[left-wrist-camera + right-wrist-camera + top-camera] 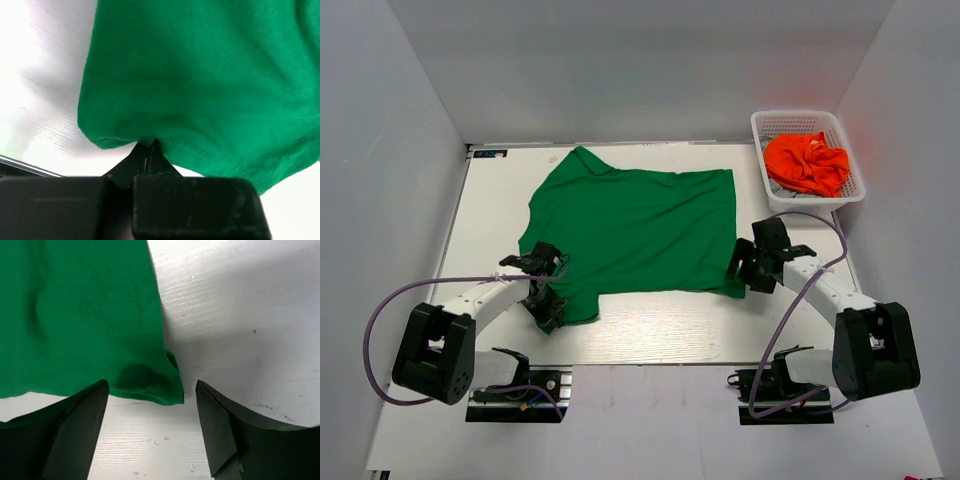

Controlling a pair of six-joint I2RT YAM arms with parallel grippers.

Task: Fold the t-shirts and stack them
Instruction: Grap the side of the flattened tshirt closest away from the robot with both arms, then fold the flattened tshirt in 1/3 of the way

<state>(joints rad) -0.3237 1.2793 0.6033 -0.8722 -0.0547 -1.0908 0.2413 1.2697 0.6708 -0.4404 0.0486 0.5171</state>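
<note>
The deep green t-shirt [630, 230] lies spread on the white table [650, 330]. My left gripper [546, 303] is shut on its near-left hem; in the left wrist view the closed fingertips [145, 150] pinch the green cloth [200, 85]. My right gripper [744, 272] is open at the shirt's near-right corner; in the right wrist view that corner [150, 385] lies between the spread fingers [212, 425], not touching them. The bright orange t-shirt [807, 162] lies crumpled in the basket.
A white lattice basket [775, 195] stands at the back right of the table. Grey walls close in the left, back and right sides. Cables loop from both arms near the table's front edge.
</note>
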